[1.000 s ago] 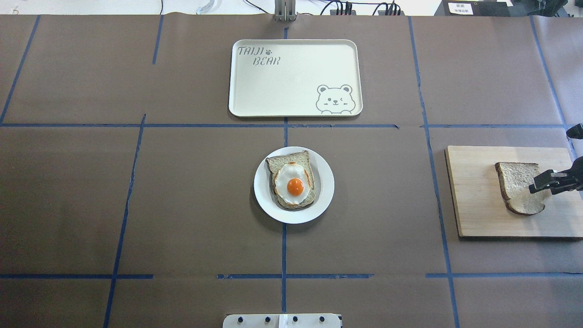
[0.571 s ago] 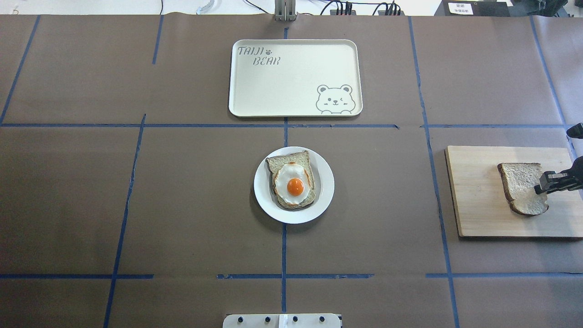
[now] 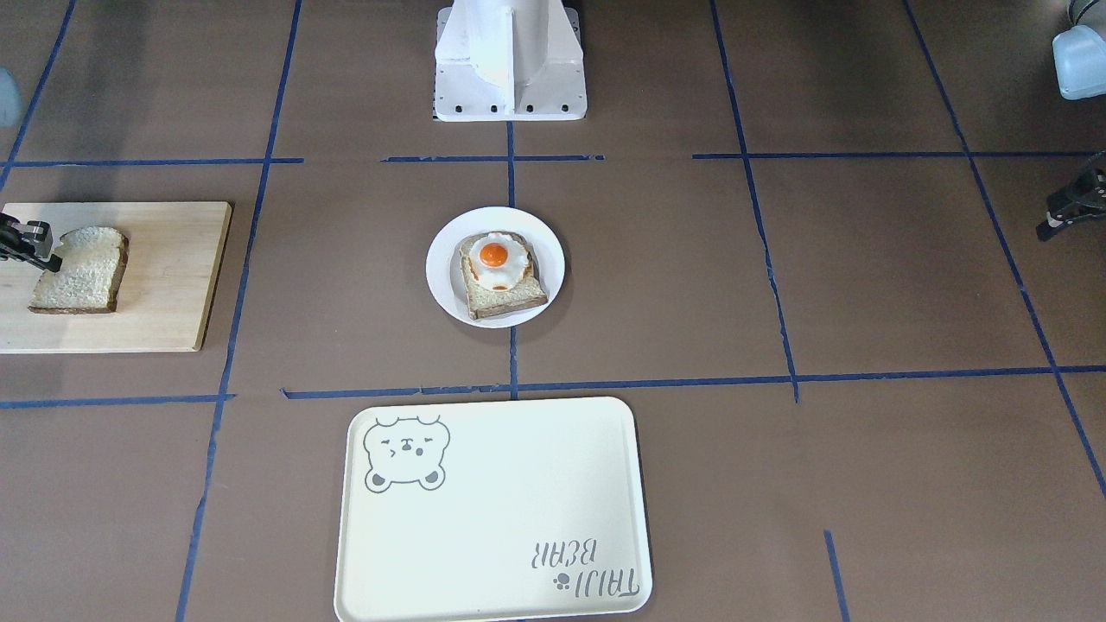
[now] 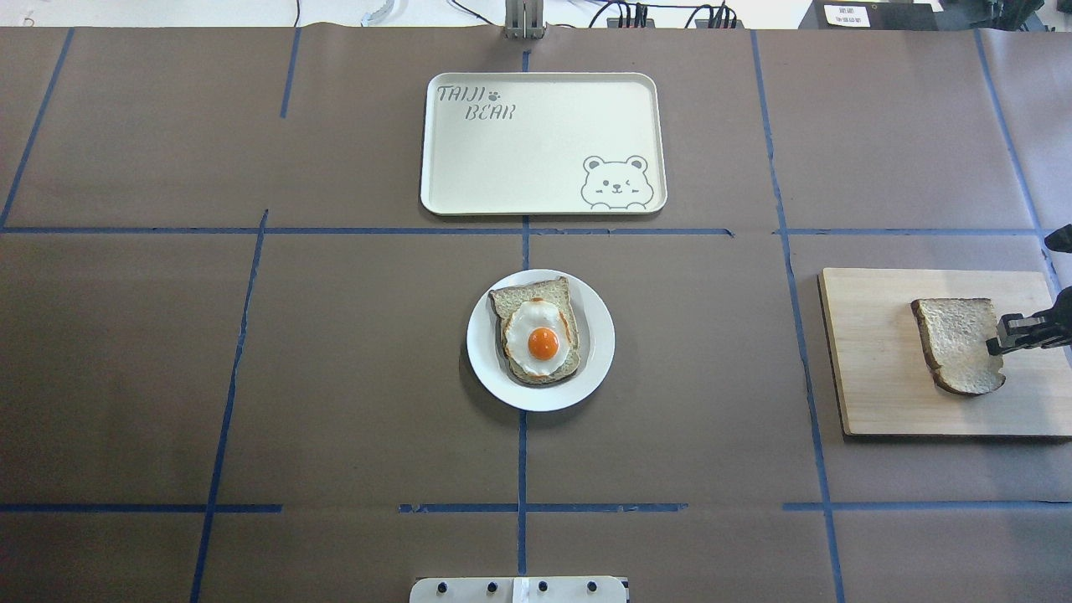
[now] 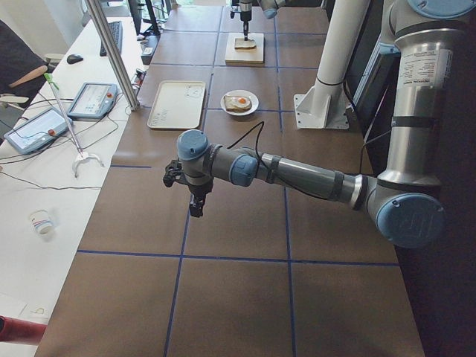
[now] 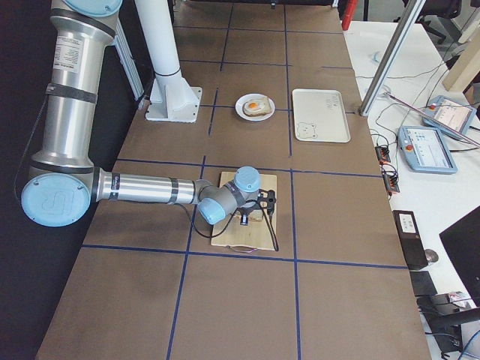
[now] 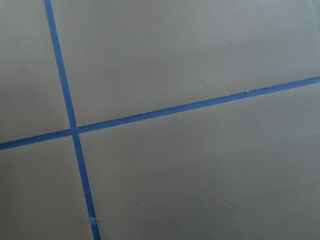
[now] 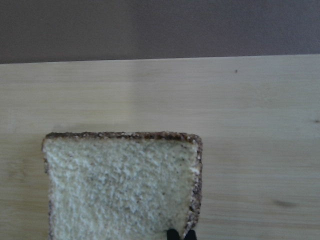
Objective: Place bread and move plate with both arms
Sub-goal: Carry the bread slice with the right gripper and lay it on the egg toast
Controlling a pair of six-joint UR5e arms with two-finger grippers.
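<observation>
The plain bread (image 4: 955, 343) lies on a wooden cutting board (image 4: 871, 368) at the table's right end. My right gripper (image 4: 998, 342) is at the slice's right edge, and its black fingertips (image 8: 172, 234) pinch the crust in the right wrist view, where the bread (image 8: 120, 185) fills the lower half. The front view shows the same gripper (image 3: 39, 244) holding the bread (image 3: 82, 281) by its edge. The white plate (image 4: 596, 368) sits at the table's centre and carries a toast slice with a fried egg (image 4: 540, 335). My left gripper (image 3: 1056, 223) hangs over bare table far to the left; I cannot tell whether it is open or shut.
A cream tray with a bear drawing (image 4: 544, 159) lies beyond the plate. The white pedestal base (image 3: 510, 60) stands at the robot's side. Blue tape lines cross the brown table cover. The left wrist view shows only table and tape.
My right gripper drew back slightly at the bread's right edge and closed there. The bread shifted slightly right with it, then settled a little back left.
</observation>
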